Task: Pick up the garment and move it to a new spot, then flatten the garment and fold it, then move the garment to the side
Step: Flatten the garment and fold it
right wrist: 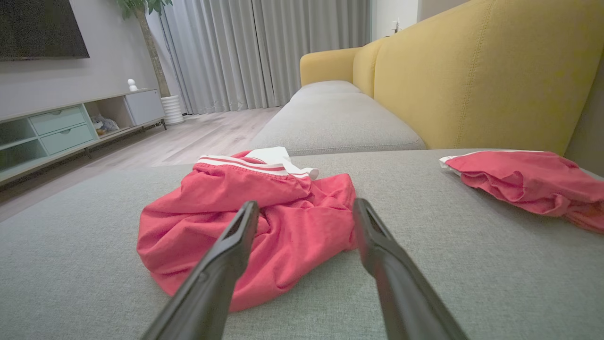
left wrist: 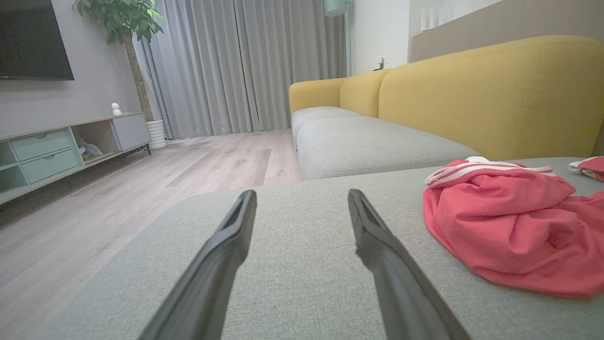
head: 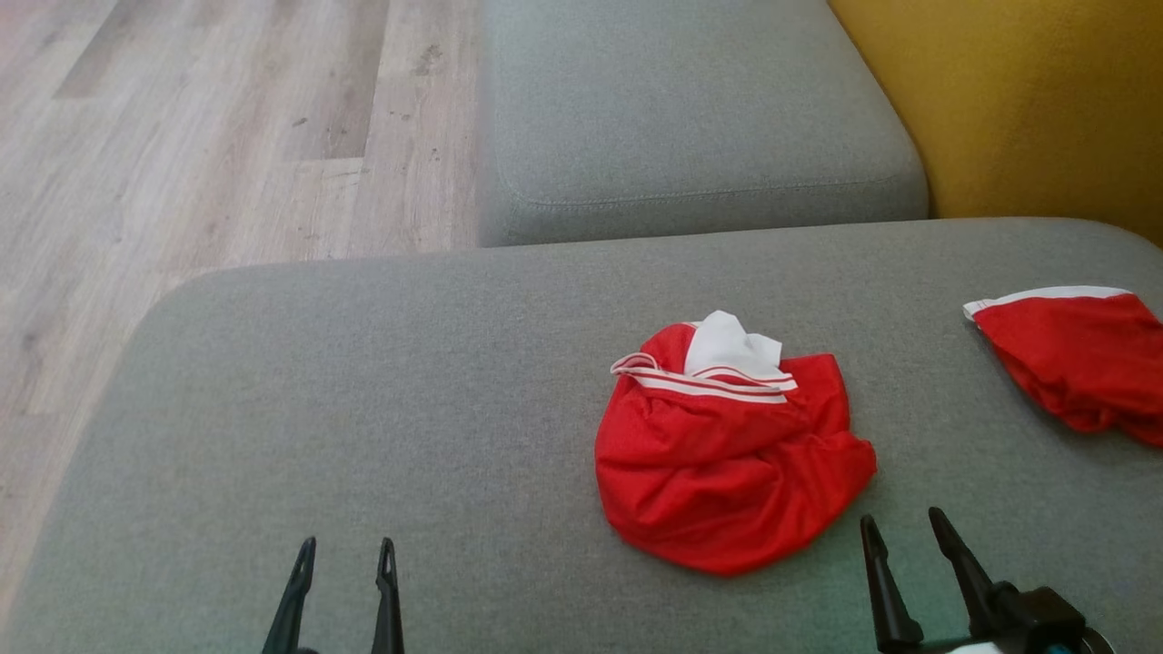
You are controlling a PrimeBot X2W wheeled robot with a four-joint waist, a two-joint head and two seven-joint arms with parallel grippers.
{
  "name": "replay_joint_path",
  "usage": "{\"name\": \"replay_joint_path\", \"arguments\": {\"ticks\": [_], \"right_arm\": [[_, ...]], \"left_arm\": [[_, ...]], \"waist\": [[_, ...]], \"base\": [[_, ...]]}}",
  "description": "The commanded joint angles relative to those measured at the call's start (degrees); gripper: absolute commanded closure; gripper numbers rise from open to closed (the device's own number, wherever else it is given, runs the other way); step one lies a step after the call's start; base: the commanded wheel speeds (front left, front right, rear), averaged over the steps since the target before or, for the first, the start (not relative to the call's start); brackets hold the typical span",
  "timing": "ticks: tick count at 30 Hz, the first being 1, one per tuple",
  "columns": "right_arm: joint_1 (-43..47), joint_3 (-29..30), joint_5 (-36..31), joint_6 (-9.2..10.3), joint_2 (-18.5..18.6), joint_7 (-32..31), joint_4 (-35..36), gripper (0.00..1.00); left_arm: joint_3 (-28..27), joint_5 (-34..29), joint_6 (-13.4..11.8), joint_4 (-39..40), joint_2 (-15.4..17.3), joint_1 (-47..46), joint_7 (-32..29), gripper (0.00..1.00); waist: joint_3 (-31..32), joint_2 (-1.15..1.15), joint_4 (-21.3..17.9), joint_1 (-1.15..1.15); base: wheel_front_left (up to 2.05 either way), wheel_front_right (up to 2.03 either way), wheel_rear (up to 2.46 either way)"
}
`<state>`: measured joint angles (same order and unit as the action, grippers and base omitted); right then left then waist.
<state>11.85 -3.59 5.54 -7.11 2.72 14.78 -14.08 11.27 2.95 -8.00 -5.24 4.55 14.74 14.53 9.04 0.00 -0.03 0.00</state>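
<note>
I have the garment (head: 727, 463) lying on the big grey seat cushion (head: 363, 381), somewhat toward the cushion's right half and about midway between its near and far edges. It is a bright red piece, bunched into a rounded, rumpled heap with deep folds across its top. A band of white stripes runs across the side of the heap nearer the cushion's far edge, and a plain white flap of cloth pokes up just behind that band. The red fabric looks thin and slightly sheeny, and its edge nearest me lies flat on the cushion in a smooth curve. My left gripper (head: 348, 543) sits low over the cushion's near edge on its left half, fingers spread apart with nothing between them, well clear of the heap. My right gripper (head: 902, 516) is over the cushion's near edge on its right half, fingers likewise parted and empty, their tips just short of the heap's near right corner without touching it. A second red garment (head: 1081, 363) with a white hem lies at the cushion's far right edge, apart from the first
</note>
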Motion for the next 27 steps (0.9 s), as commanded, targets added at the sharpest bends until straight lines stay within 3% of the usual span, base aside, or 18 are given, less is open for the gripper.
{"name": "replay_joint_path", "arguments": {"ticks": [1, 9, 16, 21, 27], "right_arm": [[-2.6, -1.2, 0.1, -0.37, 0.3, 0.2, 1.7, 0.0], [-3.1, -1.8, -0.1, -0.37, 0.3, 0.2, 2.2, 0.0], [-4.6, -3.1, -0.5, -0.37, 0.8, 0.2, 3.2, 0.0], [-6.1, -4.1, -0.6, -0.37, 1.1, 0.2, 3.8, 0.0], [-8.6, -5.8, -0.8, -0.37, 1.4, 0.2, 4.7, 0.0]], "left_arm": [[-2.0, -0.7, 0.3, 1.5, -0.7, -1.5, 0.5, 0.0], [-0.5, -2.3, 1.6, 1.1, -0.8, -3.8, 0.5, 0.0], [4.1, -4.2, 4.9, -2.3, -0.9, -14.9, 0.5, 0.0], [8.7, -5.7, 8.3, -7.9, -1.1, -23.5, 0.5, 0.0], [16.3, -7.5, 12.3, -19.9, -1.5, -38.2, 0.5, 0.0]], "waist": [[0.0, 0.0, 0.1, 0.0], [-1.2, 0.0, -1.0, 0.0], [-5.1, 0.0, -4.8, 0.0], [-8.1, 0.0, -8.2, 0.0], [-14.6, 0.0, -12.8, 0.0]], "base": [[0.0, 0.0, 0.0], [0.0, 0.0, 0.0], [0.0, 0.0, 0.0], [0.0, 0.0, 0.0], [0.0, 0.0, 0.0]]}}
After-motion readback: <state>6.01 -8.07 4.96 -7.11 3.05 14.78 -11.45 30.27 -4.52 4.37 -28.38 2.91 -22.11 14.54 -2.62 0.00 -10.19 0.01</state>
